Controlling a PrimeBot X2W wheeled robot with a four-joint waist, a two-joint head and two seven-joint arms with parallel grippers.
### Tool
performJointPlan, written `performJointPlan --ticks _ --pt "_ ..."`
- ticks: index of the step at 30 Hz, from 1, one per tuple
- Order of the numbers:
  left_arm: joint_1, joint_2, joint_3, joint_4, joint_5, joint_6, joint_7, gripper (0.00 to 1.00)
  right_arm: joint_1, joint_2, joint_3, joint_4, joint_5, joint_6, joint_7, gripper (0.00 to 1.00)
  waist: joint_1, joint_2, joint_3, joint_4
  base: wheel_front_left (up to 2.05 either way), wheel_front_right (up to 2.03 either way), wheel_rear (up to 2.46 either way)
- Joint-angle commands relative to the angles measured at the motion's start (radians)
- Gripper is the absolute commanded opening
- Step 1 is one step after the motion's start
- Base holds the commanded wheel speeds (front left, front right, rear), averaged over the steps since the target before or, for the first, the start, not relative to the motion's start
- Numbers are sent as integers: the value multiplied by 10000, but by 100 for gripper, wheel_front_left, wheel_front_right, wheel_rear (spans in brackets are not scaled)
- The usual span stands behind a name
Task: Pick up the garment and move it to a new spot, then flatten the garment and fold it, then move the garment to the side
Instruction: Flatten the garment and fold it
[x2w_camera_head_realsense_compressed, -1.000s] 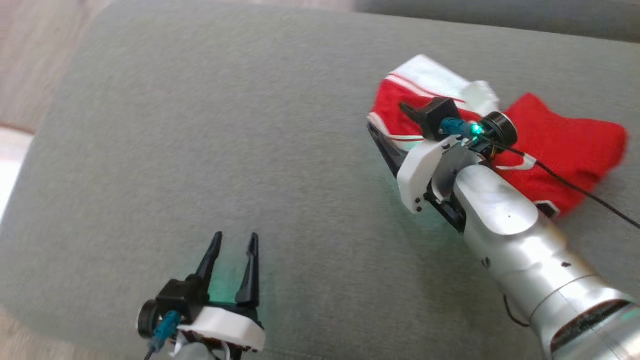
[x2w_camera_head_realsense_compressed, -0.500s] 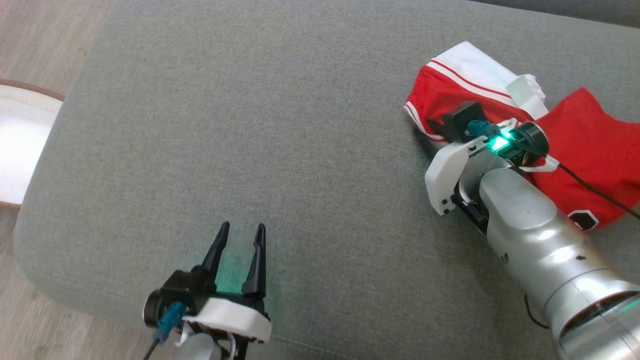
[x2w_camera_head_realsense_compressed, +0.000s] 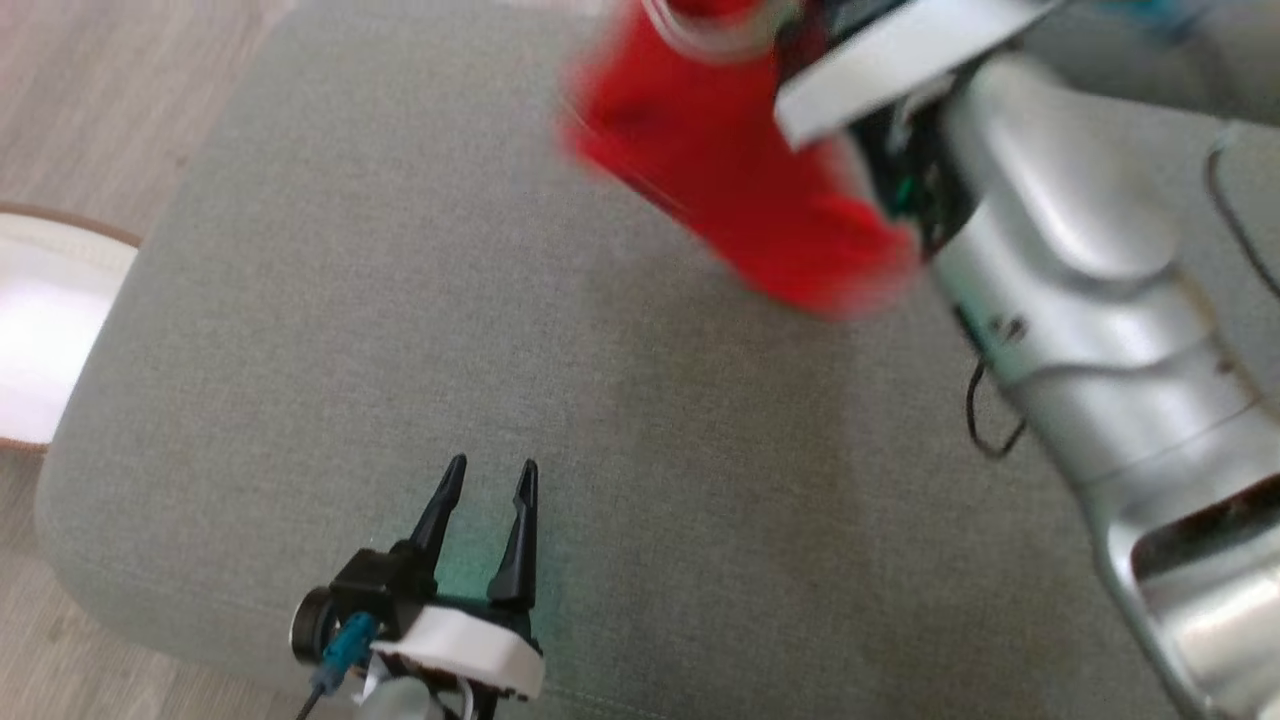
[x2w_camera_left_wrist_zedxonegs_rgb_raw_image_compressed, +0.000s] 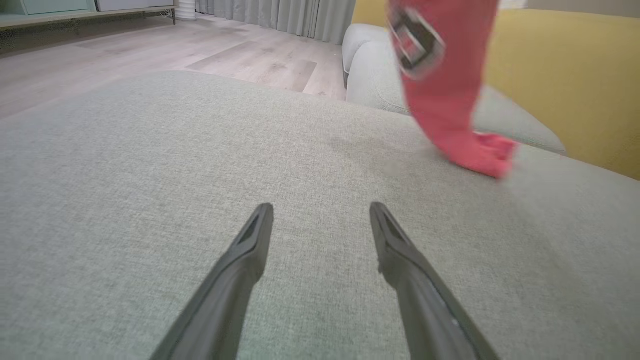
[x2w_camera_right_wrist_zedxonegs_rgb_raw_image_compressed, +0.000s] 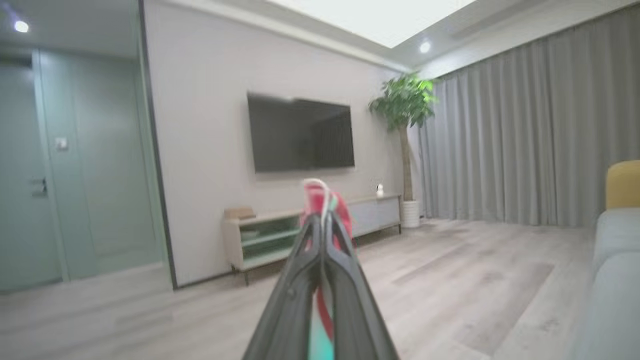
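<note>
Garment (x2w_camera_head_realsense_compressed: 740, 190) hangs off right gripper (x2w_camera_right_wrist_zedxonegs_rgb_raw_image_compressed: 322, 222), lower end reaching the grey cushion (x2w_camera_head_realsense_compressed: 400, 300).
Right gripper pinches a bunched edge; left gripper (x2w_camera_head_realsense_compressed: 491, 468) spread, empty, near cushion front. Cloth looks light, limp and swingy; grab corners or hem to flatten.

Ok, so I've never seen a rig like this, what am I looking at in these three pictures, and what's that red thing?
It is a two-armed robot working over a grey sofa cushion. One picture looks down from its head; the other two look along each arm's fingers from wrist cameras. The left gripper is open and empty near the cushion's front edge. The right gripper is shut on a red garment, held up so it hangs above the cushion, blurred.
</note>
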Motion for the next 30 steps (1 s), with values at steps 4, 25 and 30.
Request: performJointPlan --ticks 4,25,30 --pt "212 22 524 -124 187 -90 -95 100 -572 225 -984 -725 208 -7 -108 0 1 0 -504 -82 0 0 0" --pt "248 22 749 -204 219 -112 -95 100 3812 -1976 -4380 4195 -2477 -7 -107 27 1 0 -148 -711 0 0 0" --pt "133 22 756 -184 289 -138 -95 100 4097 -1950 -5445 3356 -3326 -7 -109 100 1 0 -98 -908 0 0 0"
